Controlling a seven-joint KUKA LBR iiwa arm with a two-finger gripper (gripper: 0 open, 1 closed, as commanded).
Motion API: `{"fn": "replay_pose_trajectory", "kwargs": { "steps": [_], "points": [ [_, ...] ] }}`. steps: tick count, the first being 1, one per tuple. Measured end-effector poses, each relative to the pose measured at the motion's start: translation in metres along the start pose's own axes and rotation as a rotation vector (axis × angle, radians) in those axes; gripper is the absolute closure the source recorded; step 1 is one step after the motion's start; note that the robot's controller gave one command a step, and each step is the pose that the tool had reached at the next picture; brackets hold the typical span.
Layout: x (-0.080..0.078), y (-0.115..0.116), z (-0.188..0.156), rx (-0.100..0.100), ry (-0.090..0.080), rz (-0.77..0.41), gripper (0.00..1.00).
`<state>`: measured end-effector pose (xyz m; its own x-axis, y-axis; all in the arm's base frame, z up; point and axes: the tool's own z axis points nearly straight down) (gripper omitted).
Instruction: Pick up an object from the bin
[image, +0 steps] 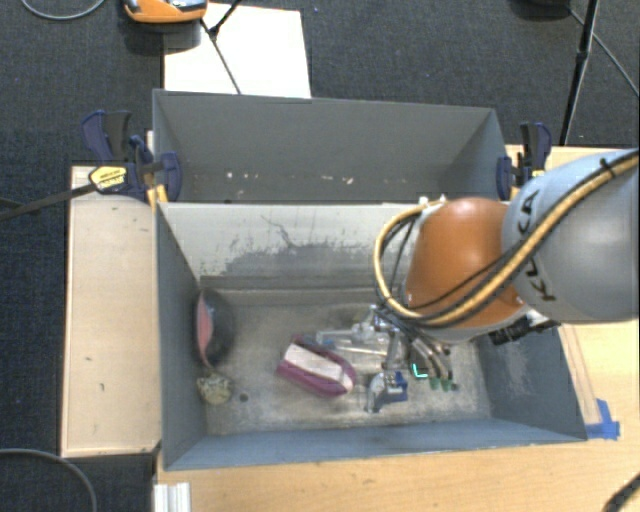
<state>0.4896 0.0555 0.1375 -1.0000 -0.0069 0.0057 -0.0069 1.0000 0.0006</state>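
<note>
Where fingers (386, 374) sit low, purple-white block (318, 368) lies just beside; finger gap indiscernible.

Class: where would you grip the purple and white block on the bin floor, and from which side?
Probably across its short width at the middle, coming down from above. The purple and white block lies flat and long, its broad face up; small items crowd its right end, so the ends are poor holds.

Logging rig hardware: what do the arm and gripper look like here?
Silver-grey arm with black KUKA lettering. Rounded orange cover at the wrist, with yellow and black cables looping around it. Small metallic gripper below, with green parts beside it.
</note>
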Motion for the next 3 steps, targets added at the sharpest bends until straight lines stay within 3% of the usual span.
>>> {"fn": "replay_pose_trajectory", "kwargs": {
  "steps": [1,2,3],
  "points": [
    [-0.001,0.053,0.066,-0.001,-0.013,-0.006,0.00],
    [0.006,0.071,0.036,-0.002,-0.010,0.067,0.00],
    [0.002,0.073,0.026,-0.002,-0.010,0.254,0.00]
  ]
}}
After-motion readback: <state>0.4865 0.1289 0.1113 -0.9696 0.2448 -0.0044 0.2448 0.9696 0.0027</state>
